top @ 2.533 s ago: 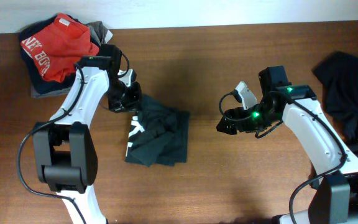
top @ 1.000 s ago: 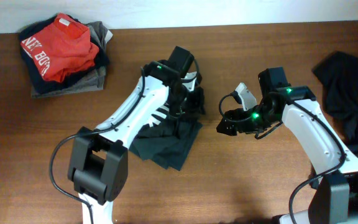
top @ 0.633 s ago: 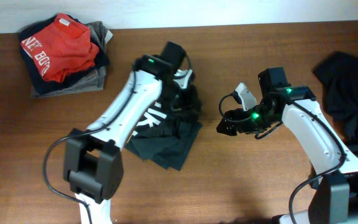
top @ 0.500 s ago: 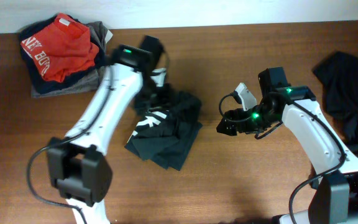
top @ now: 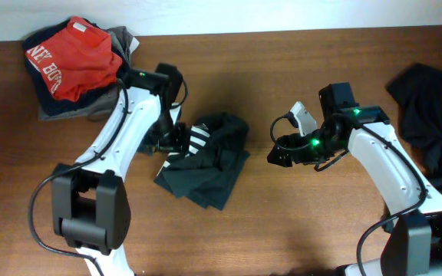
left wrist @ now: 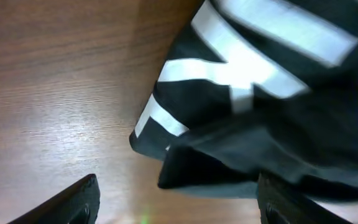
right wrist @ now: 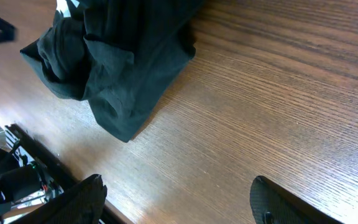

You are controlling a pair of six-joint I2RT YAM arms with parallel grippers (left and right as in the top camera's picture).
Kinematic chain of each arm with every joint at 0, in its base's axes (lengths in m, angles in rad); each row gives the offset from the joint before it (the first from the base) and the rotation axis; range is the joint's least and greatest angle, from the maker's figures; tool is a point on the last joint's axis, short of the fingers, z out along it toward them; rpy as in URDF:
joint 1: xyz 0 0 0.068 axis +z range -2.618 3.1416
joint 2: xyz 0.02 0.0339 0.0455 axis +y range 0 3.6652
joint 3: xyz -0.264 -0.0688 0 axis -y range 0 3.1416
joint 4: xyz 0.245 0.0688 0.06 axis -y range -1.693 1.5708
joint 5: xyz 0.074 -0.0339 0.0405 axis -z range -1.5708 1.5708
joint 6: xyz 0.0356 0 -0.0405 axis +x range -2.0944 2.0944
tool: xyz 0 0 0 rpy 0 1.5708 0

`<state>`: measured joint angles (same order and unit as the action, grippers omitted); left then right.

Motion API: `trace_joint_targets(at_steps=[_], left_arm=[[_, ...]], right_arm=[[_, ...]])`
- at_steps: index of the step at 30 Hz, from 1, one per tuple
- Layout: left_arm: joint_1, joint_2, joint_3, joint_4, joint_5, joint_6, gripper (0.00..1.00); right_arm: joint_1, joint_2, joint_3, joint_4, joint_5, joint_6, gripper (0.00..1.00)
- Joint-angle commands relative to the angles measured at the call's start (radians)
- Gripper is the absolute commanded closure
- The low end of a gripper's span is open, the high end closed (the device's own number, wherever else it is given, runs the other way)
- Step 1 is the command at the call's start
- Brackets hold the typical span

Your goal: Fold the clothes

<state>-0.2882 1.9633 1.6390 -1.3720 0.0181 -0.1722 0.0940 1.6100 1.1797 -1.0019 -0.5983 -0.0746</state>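
Two grippers, both with fingers wide apart and empty. Left gripper (top: 176, 142) at the 9 o'clock edge of the crumpled T-shirt (top: 209, 157), mid table (top: 298, 230), long axis 1 to 7 o'clock. Right gripper (top: 276, 156) off its 3 o'clock side, clear of the cloth. Judged nearer: left. Approach toward 3 o'clock.

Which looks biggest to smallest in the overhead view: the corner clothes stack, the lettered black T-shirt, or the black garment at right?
1. Clothes stack and black garment: about alike; the garment runs off frame, so unranked.
2. Lettered T-shirt: smallest, crumpled.
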Motion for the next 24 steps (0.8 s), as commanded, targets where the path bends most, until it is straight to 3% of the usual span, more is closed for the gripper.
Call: trace_joint_targets(at_steps=[1,8,12,13,21,24], left_arm=[[0.001,-0.008,-0.080,0.032,0.034,0.078,0.19],[0.000,-0.008,-0.183,0.107,0.177,0.125,0.19],[-0.002,-0.008,-0.185,0.103,0.285,0.191,0.28],[-0.004,-0.008,-0.185,0.099,0.303,0.192,0.32],[-0.050,-0.008,-0.185,0.043,0.394,0.212,0.88],[-0.082,-0.008,-0.185,0.033,0.433,0.212,0.97]], right_arm=[[-0.004,0.001,-0.004,-0.002,0.005,0.005,0.21],[-0.004,0.001,-0.004,-0.002,0.005,0.005,0.21],[-0.004,0.001,-0.004,-0.002,0.005,0.005,0.21],[-0.004,0.001,-0.004,-0.002,0.005,0.005,0.21],[-0.004,0.001,-0.004,0.001,0.005,0.005,0.21],[-0.004,0.001,-0.004,0.002,0.005,0.005,0.21]])
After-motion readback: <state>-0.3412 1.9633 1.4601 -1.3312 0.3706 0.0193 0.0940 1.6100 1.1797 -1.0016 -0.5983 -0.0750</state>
